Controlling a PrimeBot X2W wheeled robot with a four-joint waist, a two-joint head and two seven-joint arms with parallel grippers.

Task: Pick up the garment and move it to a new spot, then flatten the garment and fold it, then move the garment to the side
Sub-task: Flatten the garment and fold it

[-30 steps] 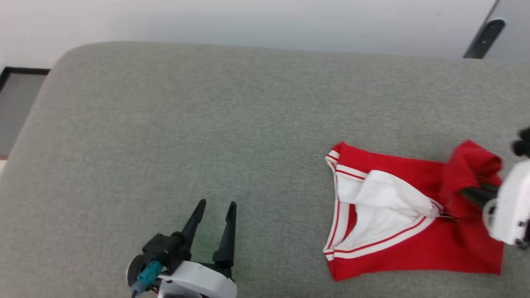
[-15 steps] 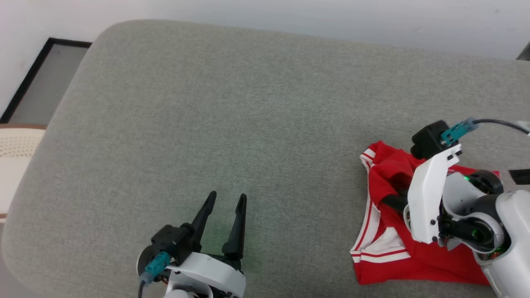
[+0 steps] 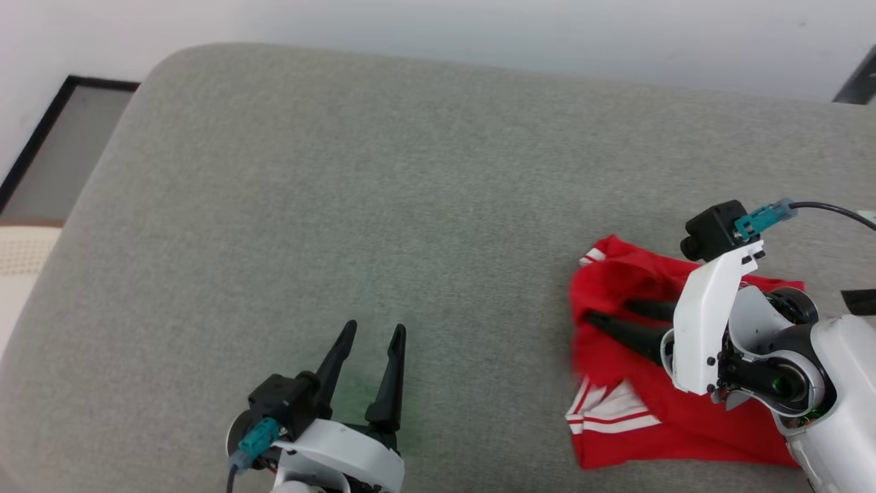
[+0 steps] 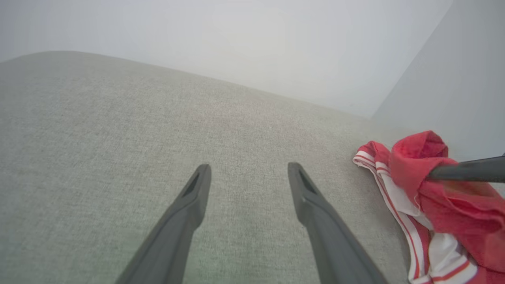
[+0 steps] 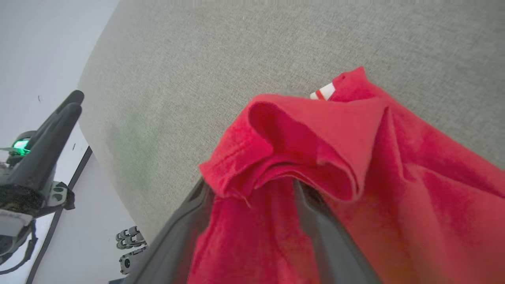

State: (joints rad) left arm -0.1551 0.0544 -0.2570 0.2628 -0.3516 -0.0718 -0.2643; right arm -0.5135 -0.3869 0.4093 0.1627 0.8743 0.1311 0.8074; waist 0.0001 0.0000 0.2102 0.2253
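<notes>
The garment (image 3: 684, 424) lies bunched at the right of the grey padded surface (image 3: 342, 171), red side up, with white striped trim (image 3: 609, 407) at its near left corner. My right gripper (image 3: 608, 311) lies low over it, pointing left, its two fingers (image 3: 616, 329) spread apart. In the right wrist view a red fold of the garment (image 5: 315, 130) drapes over the tips of the spread fingers (image 5: 177, 236). My left gripper (image 3: 369, 332) stands open over bare surface at the lower middle, well left of the garment (image 4: 453, 209); it holds nothing (image 4: 248, 169).
The padded surface has a rounded far left corner (image 3: 164, 68) and a pale wall behind it. Floor with a dark-framed panel (image 3: 61, 144) lies off the left edge. A wide bare stretch separates the two grippers.
The camera has shifted. My right gripper carried the red edge leftward over the white part of the garment, and its fingers have now spread apart. The left gripper has stayed open.
</notes>
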